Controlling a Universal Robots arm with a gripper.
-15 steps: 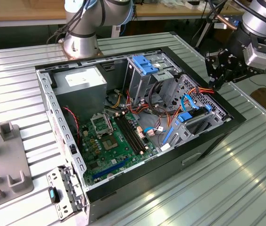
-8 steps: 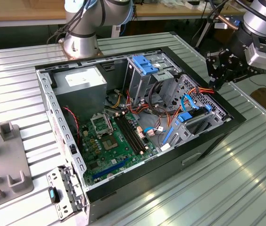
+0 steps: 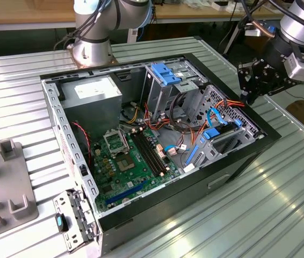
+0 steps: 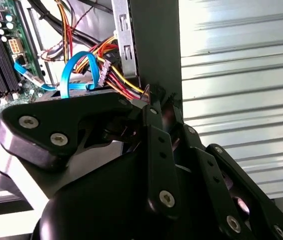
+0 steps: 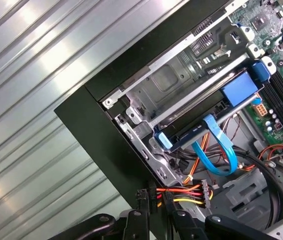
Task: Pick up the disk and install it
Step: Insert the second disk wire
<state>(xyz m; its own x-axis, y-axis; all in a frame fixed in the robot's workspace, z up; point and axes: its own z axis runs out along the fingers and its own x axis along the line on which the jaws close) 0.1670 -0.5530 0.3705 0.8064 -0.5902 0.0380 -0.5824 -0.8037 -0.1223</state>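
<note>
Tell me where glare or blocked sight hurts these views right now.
Exterior view: mild glare streaks on the ribbed metal table, case interior evenly lit. First wrist view: strong glare on the table ribs; the disk reads clearly. Second wrist view: the dark gripper body blocks the lower half.

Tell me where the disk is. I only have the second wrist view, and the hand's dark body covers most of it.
Observer: In the first wrist view the disk lies in the metal cage at the corner of the computer case, with its blue rails showing.
Operator: Is the hand holding it?
Observer: No. In the exterior view the hand is apart from the disk.
Operator: Where is the hand, then?
Observer: It hangs at the black case wall, on the exterior view's right, above that cage.
</note>
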